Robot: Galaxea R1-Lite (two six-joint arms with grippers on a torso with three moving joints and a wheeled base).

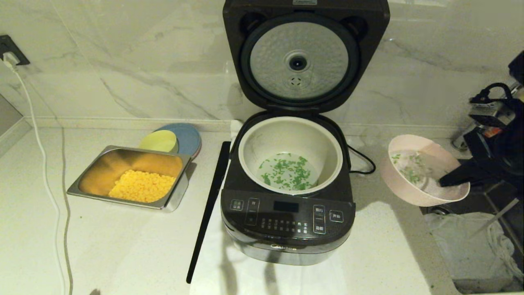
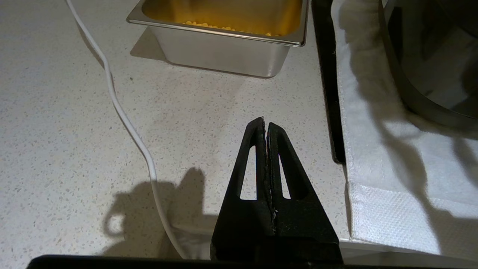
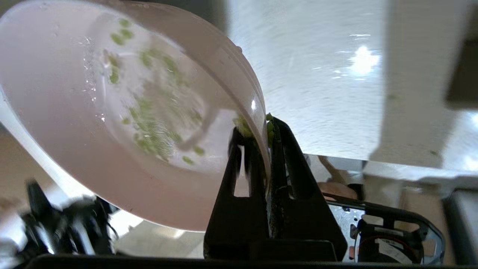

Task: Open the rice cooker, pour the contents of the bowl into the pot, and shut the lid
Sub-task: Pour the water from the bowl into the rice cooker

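The dark rice cooker (image 1: 286, 213) stands at the counter's centre with its lid (image 1: 305, 57) swung up, dimpled silver underside facing me. The cream pot (image 1: 327, 139) inside holds green chopped bits (image 1: 288, 172). To the cooker's right, off the counter edge, my right gripper (image 1: 444, 180) is shut on the rim of the pale pink bowl (image 1: 409, 192), which is tilted in the air with some green bits (image 1: 405, 172) stuck inside. In the right wrist view the bowl (image 3: 74, 130) has one finger inside the rim and one outside at the gripper (image 3: 257, 129). My left gripper (image 2: 264, 121) is shut and empty, low over the counter left of the cooker.
A steel tray (image 1: 172, 200) of yellow corn sits left of the cooker, with a yellow-green bowl (image 1: 159, 141) on a blue plate (image 1: 190, 137) behind it. A black strip (image 1: 208, 213) lies beside the cooker, a white cable (image 1: 45, 176) runs down the far left, and the counter ends at the right.
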